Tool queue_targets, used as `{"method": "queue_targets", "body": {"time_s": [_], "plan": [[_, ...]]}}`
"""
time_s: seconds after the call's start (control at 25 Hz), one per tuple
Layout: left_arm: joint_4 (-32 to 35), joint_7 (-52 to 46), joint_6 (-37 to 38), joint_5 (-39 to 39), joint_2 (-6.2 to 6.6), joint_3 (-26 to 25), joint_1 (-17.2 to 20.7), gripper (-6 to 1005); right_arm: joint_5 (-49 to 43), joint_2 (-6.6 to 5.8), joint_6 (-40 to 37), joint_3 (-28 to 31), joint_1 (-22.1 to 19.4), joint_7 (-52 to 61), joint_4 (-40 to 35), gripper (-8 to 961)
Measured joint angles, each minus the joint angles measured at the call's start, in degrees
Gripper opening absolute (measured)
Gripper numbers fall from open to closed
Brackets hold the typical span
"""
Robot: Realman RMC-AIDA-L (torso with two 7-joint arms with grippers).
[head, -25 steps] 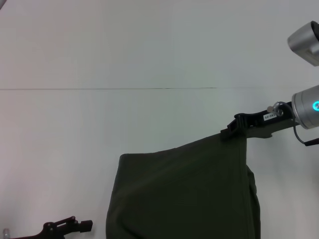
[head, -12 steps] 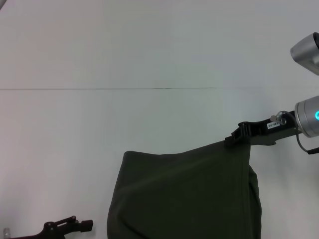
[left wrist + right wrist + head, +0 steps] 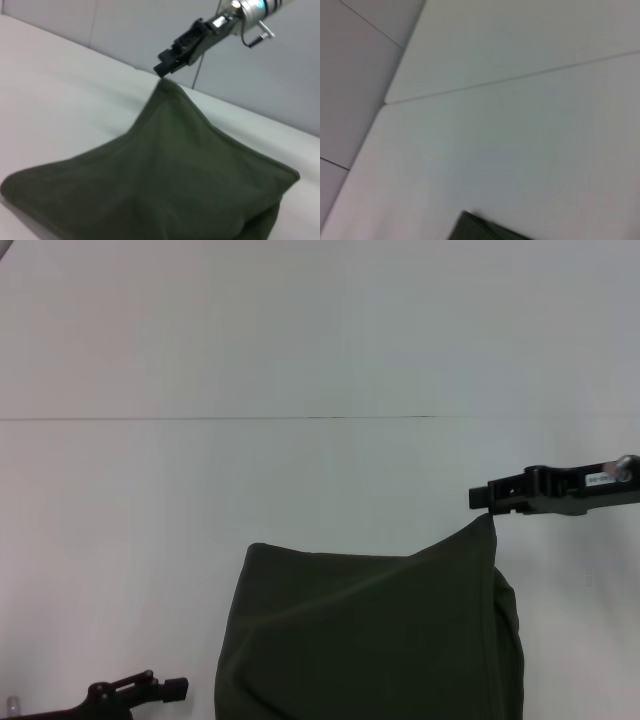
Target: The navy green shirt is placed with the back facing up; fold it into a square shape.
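Find the black left gripper [image 3: 150,687] parked low at the near left, apart from the cloth; cannot tell whether shut or spread. Moving right, see the large dark olive-green cloth shirt [image 3: 370,640] lying on the white tabletop [image 3: 300,340], plain side up, its far right corner drawn up into a peak. Just above that peak, meet the black right gripper [image 3: 482,497], touching or barely clear; cannot tell whether clamped on it. Judge the cloth to lie below and left of this nearer tool, so expect any fold to run leftward.
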Motion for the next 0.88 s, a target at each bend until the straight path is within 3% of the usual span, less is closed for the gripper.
{"method": "queue_targets", "body": {"time_s": [0.16,0.28,0.4,0.56,0.64,0.88], "plan": [[-1.01,-1.42,0.57,-1.79,0.09,-2.02,-0.51,964,10.71,-0.73,-4.87,1.43,-4.08,-13.51,-0.04,451],[-2.77,-3.6,0.87,-3.39,0.57,-4.21,-1.27,964,15.87,-0.42,-8.23,1.08,-6.49,-23.67,0.17,599],[-4.73,-6.06,1.12,-4.28,0.99,-6.91,-2.41,964,16.51,1.28,-12.83,0.81,-8.1,-37.23,0.49,661],[-6.63,-9.27,1.29,-5.18,1.23,-8.36,-3.24,958,16.31,5.72,-15.03,0.67,-11.12,-53.6,0.0,743],[-7.47,-10.31,1.23,-5.79,1.28,-8.85,-3.55,952,16.38,6.86,-14.42,0.64,-12.38,-60.32,1.08,785],[-8.92,-11.38,1.28,-8.28,1.34,-10.53,-3.57,949,18.02,7.18,-11.35,1.14,-13.49,-78.16,11.19,910]]}}
